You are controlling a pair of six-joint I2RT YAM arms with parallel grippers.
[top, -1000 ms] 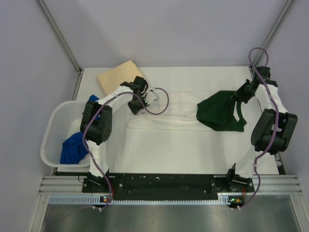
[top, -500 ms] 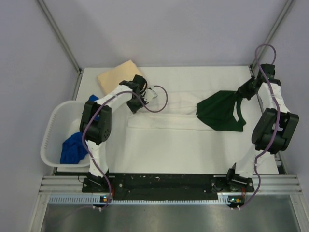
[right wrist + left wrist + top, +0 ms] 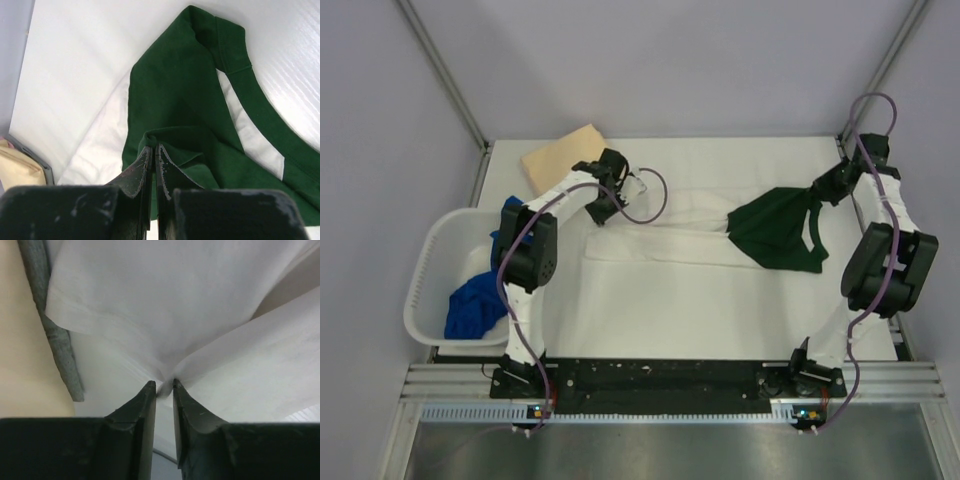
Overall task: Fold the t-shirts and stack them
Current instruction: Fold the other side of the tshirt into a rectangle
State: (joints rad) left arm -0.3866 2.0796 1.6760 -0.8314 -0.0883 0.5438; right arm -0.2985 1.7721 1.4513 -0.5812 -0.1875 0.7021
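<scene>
From the top external view, a white basket (image 3: 423, 290) sat at the left edge of the frame, on the counter (image 3: 720, 310), with blue t-shirts (image 3: 472, 305) bunched in its lower part and a bit of blue showing at its upper rim beside the left arm. A folded tan t-shirt (image 3: 565, 158) lay at the counter's upper left. The white t-shirt (image 3: 660, 240) stretched across the middle of the frame, its green sleeve (image 3: 775, 232) toward the right. The left arm rose from its base, bent at the elbow beside the basket and reached up and right, its left gripper (image 3: 601, 212) at the shirt's left end, just below the tan t-shirt. The right arm folded upward along the right edge, its right gripper (image 3: 816, 197) at the sleeve's upper right corner. In the left wrist view, the left gripper (image 3: 164, 385) was nearly closed, pinching a gather of white t-shirt (image 3: 165, 300) cloth that fanned out above the tips; the tan t-shirt (image 3: 20, 340) filled the left edge. In the right wrist view, the right gripper (image 3: 153, 147) was closed to a slit on a fold of the green sleeve (image 3: 175, 100), which spread toward the upper right, and the tan t-shirt (image 3: 17, 167) showed at lower left.
</scene>
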